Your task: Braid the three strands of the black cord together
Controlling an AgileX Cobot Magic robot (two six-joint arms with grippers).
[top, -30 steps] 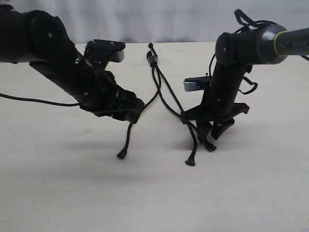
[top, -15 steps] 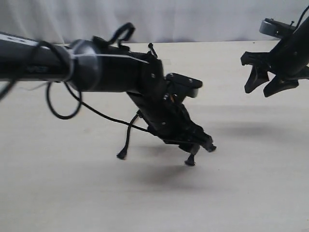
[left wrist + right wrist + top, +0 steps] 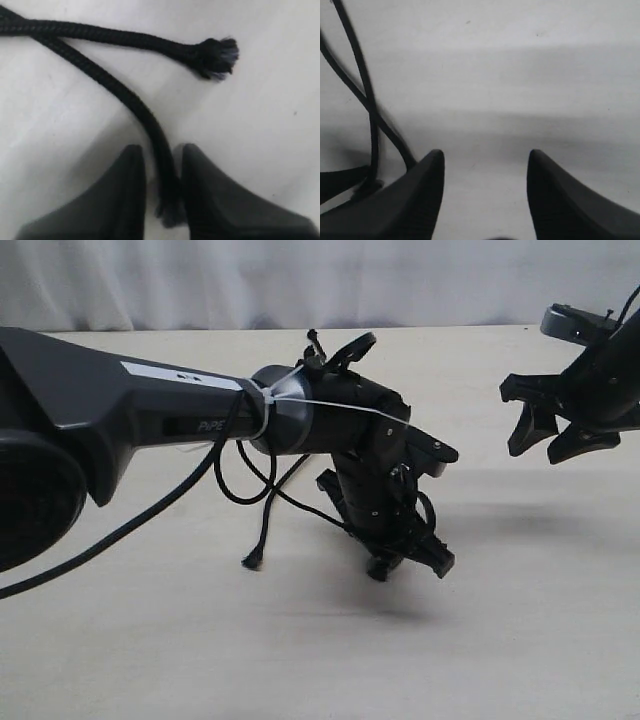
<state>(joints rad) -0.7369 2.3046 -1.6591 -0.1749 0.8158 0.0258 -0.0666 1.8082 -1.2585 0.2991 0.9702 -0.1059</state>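
The strands [image 3: 110, 36] lay loose on the desk [image 3: 265, 150], merely crossed; braiding seemed barely begun. The left pincer [image 3: 160, 150] straddled one strand [image 3: 115, 90], grip unclear; the right pincer [image 3: 485, 160] gaped, empty.

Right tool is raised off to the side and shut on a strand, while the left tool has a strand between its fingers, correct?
No: the right tool, raised off to the side, is open and empty, as the right wrist view shows. The left tool does have a strand between its fingers.
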